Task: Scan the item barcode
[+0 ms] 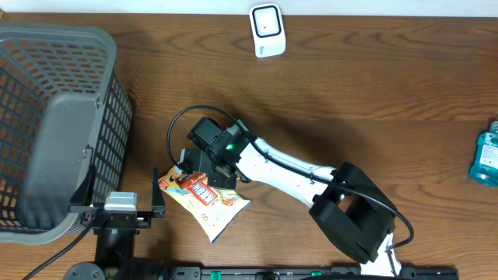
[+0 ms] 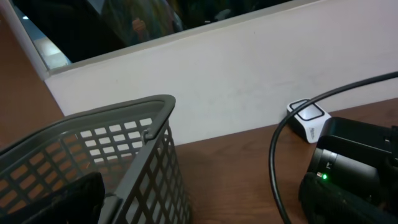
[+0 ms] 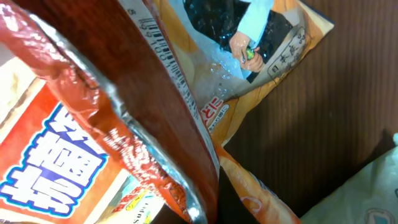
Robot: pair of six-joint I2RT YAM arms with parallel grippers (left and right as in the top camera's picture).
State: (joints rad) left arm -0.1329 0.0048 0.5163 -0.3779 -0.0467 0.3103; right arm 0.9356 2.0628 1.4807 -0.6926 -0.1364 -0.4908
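A basket (image 1: 54, 124) stands at the left of the surface (image 1: 373, 93). A scanner (image 1: 267, 29) sits at the far edge near the middle, and a bottle (image 1: 486, 155) at the right edge, well apart from the rest. A snack packet (image 1: 214, 204) lies on the surface at near centre, just right of the basket. The right gripper (image 1: 204, 175) is on the far edge of the snack packet. The left gripper (image 1: 122, 187) is at the basket's near right corner, between basket and snack packet.
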